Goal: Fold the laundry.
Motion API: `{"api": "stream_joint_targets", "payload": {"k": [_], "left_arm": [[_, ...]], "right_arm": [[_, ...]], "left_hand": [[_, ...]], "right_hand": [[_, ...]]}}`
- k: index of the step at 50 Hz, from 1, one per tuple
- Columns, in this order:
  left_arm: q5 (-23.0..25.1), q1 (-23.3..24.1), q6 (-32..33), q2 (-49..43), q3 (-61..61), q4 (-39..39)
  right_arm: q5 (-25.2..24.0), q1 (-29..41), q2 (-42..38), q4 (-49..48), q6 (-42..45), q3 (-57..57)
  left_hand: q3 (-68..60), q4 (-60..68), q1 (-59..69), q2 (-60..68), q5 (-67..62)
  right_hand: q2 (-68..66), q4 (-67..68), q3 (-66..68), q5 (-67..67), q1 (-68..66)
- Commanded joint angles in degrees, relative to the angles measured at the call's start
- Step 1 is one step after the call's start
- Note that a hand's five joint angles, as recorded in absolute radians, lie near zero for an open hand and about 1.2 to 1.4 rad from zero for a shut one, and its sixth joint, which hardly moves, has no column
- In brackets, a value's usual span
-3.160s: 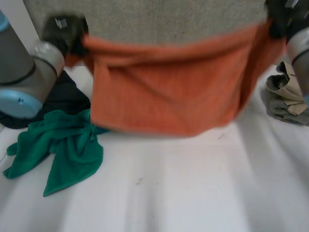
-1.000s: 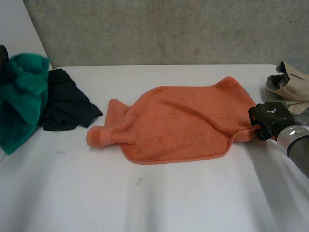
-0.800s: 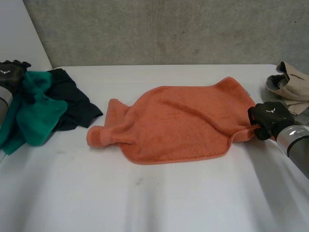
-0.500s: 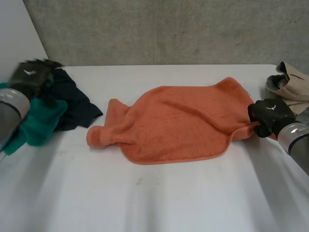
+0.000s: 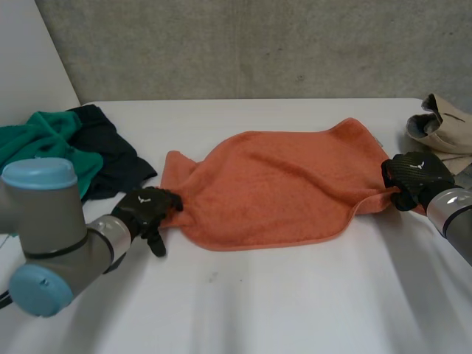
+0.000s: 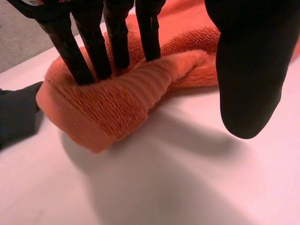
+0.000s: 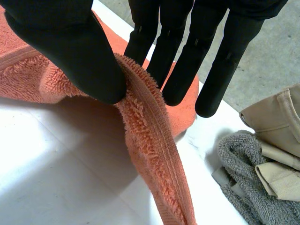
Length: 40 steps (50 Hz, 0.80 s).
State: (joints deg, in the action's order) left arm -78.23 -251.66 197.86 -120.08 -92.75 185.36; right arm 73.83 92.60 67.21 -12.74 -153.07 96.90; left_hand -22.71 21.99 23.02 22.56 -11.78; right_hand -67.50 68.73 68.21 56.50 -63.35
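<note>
The orange towel lies spread across the middle of the white bench. The left hand rests straight fingers on the towel's bunched left corner, its thumb clear of the cloth. The right hand pinches the towel's right edge between thumb and fingers.

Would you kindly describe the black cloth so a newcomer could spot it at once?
On the white table, look to the far left corner. There, between the green cloth and the orange towel, lies the black cloth, the only dark one.
</note>
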Motion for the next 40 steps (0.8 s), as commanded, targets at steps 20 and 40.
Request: {"api": "stream_joint_targets", "payload": {"k": [20,40], "left_arm": [[-0.43,-0.85,5.87,-11.68,20.15,-2.63],[0.45,-4.53,-5.20,25.42,16.63,-30.31]], "right_arm": [[-0.09,0.13,0.11,0.87,1.02,-0.75],[-3.07,-1.89,22.35,35.75,15.34,-22.46]], "left_hand": [[-57.29,58.01,56.98,57.44,-58.22],[-57.29,58.01,56.98,57.44,-58.22]], "right_hand": [[-12.50,11.27,11.79,13.50,-16.65],[-12.50,11.27,11.79,13.50,-16.65]]}}
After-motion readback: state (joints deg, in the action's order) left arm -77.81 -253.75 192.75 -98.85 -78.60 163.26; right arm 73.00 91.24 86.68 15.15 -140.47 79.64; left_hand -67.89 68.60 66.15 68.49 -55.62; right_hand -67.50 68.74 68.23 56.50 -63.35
